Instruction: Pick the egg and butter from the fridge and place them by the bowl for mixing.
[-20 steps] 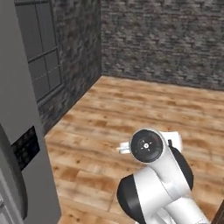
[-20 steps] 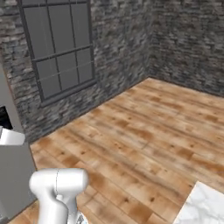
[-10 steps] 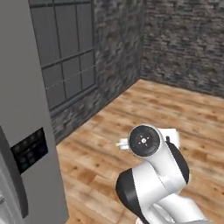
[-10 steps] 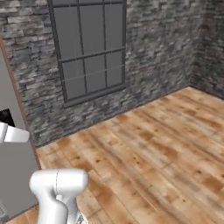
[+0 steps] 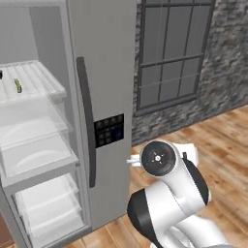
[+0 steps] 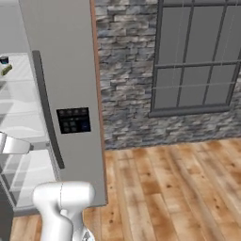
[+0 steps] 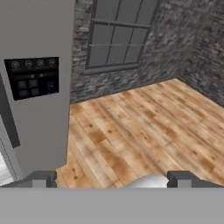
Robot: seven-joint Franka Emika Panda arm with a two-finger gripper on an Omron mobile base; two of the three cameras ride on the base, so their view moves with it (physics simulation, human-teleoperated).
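The fridge (image 5: pixel 104 72) stands tall and grey, its left side open on pale translucent shelves (image 5: pixel 34 155). On the upper shelf lies the butter (image 5: pixel 18 85), a small yellow-green stick, which the right base view also catches at the far left edge as the butter (image 6: pixel 5 70). My gripper (image 7: pixel 111 179) is open with nothing between its fingertips (image 7: pixel 41 179), and looks past the fridge's shut right door (image 7: pixel 37 78) over the floor. The egg and the bowl are out of view.
A long dark handle (image 5: pixel 87 121) and a black control panel (image 5: pixel 109 130) mark the shut door. To the right of the fridge are a grey stone wall (image 6: pixel 124 94) with a large window (image 6: pixel 197 56) and open wooden floor (image 6: pixel 179 188).
The whole scene has swung sideways as the base moved: the fridge with its open shelves has come into view on the left. The arm keeps the same pose and the gripper stays open.
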